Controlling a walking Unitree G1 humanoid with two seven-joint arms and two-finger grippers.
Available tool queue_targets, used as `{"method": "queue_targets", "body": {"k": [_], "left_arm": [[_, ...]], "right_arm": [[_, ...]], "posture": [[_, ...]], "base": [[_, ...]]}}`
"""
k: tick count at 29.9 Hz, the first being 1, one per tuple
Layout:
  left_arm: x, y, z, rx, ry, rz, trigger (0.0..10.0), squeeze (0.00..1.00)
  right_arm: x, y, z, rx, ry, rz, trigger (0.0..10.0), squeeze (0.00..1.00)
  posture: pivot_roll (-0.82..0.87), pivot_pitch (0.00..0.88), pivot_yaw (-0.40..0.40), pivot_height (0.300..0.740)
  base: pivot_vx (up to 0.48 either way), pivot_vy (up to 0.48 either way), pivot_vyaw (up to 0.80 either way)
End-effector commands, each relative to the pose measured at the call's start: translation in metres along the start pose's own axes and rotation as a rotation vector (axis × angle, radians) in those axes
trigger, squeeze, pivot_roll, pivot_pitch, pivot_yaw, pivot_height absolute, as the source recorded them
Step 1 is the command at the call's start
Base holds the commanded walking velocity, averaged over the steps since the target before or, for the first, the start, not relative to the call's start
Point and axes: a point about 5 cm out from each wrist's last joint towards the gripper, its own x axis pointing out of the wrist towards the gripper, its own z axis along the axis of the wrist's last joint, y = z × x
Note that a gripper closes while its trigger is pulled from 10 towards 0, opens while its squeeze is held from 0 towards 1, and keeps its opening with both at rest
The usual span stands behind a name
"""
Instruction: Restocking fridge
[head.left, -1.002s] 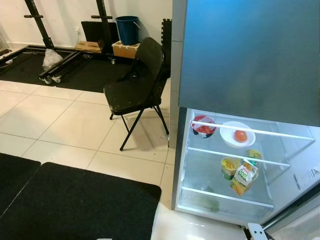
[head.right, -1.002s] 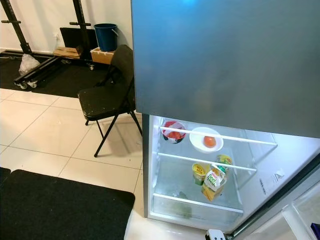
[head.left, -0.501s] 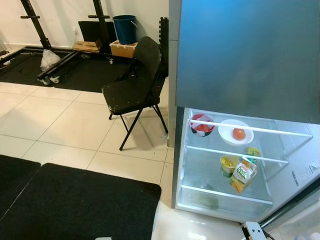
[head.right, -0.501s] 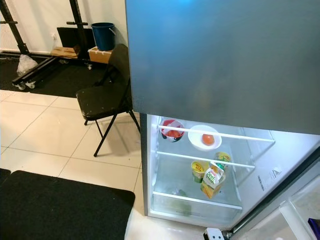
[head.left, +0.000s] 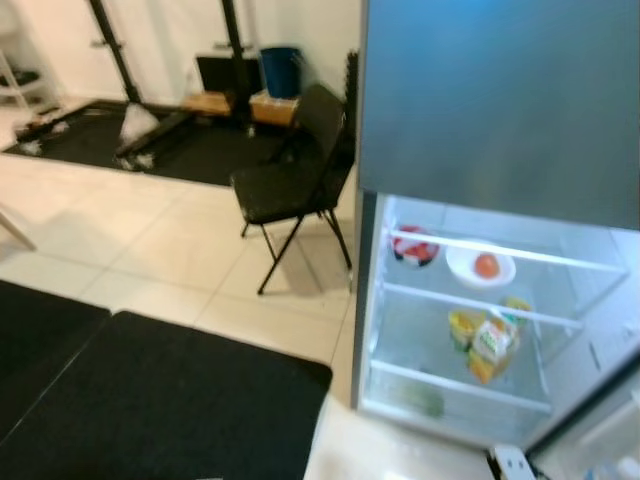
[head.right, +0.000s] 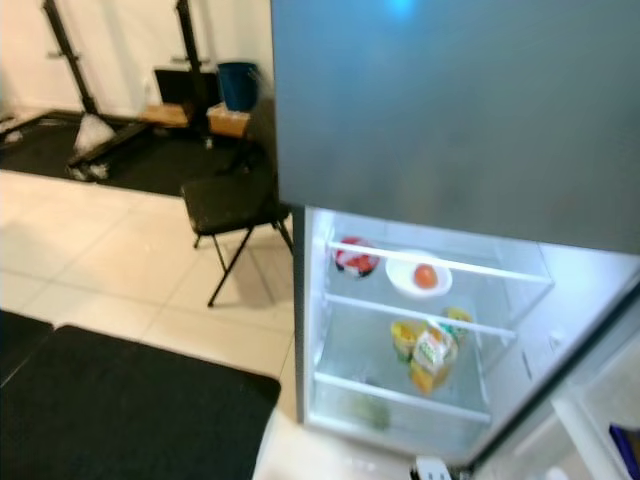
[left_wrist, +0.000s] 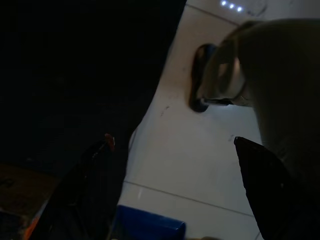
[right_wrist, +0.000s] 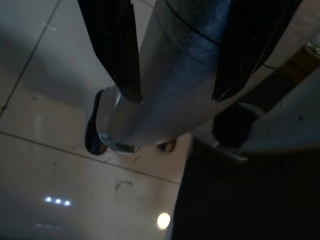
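Stood facing the open fridge (head.left: 372, 300) at frame right, left gripper (left_wrist: 175, 185) and right gripper (right_wrist: 175, 60) both spread and empty, probably needing to go grab stock next.

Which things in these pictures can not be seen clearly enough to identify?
- Green item on the bottom fridge shelf: blurred by camera motion in the left eye view.
- Yellow carton's label: too small in the right eye view.
- Blue object: cut off by the left wrist view's edge.

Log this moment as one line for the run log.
fridge open | juice carton middle shelf | plate with orange fruit top shelf | left gripper open, idle
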Motion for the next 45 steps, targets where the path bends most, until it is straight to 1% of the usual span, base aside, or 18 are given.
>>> {"method": "queue_targets", "body": {"k": [1,18,22,45], "left_arm": [[0.0011,-0.0042,0.0010,-0.004,-0.003,-0.016,10.0,0.00],[0.0011,-0.0047,-0.0002,-0.001,0.004,-0.016,10.0,0.00],[0.0012,-0.0051,-0.0006,0.000,0.005,-0.016,10.0,0.00],[0.0008,-0.0039,-0.0008,0.009,0.005,-0.015,10.0,0.00]], "right_arm": [[0.0001,0.0009,-0.0062,0.011,0.023,-0.003,10.0,0.00],[-0.0007,-0.0009,-0.0075,0.017,0.031,-0.016,10.0,0.00],[-0.0010,-0.0012,-0.0089,0.001,0.050,-0.019,10.0,0.00],[-0.0025,-0.0038,-0.0122,-0.008,0.064,-0.043,10.0,0.00]], "posture": [[-0.07,0.000,-0.020,0.740],[-0.07,0.000,-0.018,0.740],[-0.07,0.000,-0.018,0.740],[-0.07,0.000,-0.016,0.740]], "base": [[-0.289,0.000,0.00],[-0.294,0.000,0.00],[-0.296,0.000,-0.78],[-0.289,0.000,-0.79]]}}
